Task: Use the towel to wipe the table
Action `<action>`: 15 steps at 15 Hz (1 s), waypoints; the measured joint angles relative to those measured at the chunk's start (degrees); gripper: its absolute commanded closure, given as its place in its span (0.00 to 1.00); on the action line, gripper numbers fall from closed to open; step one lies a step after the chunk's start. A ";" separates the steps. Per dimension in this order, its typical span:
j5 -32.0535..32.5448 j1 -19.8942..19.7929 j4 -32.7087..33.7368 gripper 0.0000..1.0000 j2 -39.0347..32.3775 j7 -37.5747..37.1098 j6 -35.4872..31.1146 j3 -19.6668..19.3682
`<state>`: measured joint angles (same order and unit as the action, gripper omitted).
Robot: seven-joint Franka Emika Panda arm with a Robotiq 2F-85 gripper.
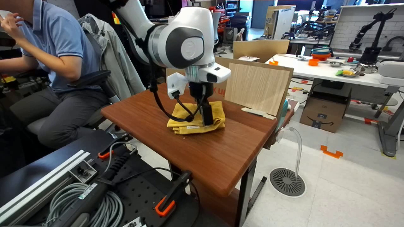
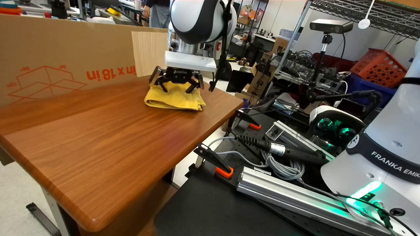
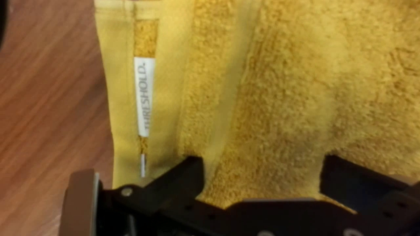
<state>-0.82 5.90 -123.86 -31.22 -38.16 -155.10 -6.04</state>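
In an exterior view, a mustard-yellow towel point(image 2: 174, 99) is lying folded and rumpled just up and left of the frame's centre, on a glossy reddish-brown table point(image 2: 105, 136). Above it, a black gripper point(image 2: 177, 80) is pointing down, its fingers standing wide apart and clasping nothing; whether the tips are touching the towel, I cannot tell. Nor can I tell whether wiping is already happening, with the open gripper sweeping the towel across the table.

Both exterior views look down across the table point(image 1: 202, 154) from opposite ends and both show the towel point(image 2: 174, 100) on it. The wrist view looks down from close above the table.
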 measured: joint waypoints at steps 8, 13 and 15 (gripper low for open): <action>-4.22 -5.62 -0.35 0.00 -0.23 -0.01 2.21 -4.73; -3.39 -5.71 0.36 0.00 0.30 0.79 11.31 -6.51; -0.99 -5.05 0.58 0.00 0.48 0.78 13.93 -6.53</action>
<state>-1.81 0.85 -123.28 -30.74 -37.38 -141.17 -12.57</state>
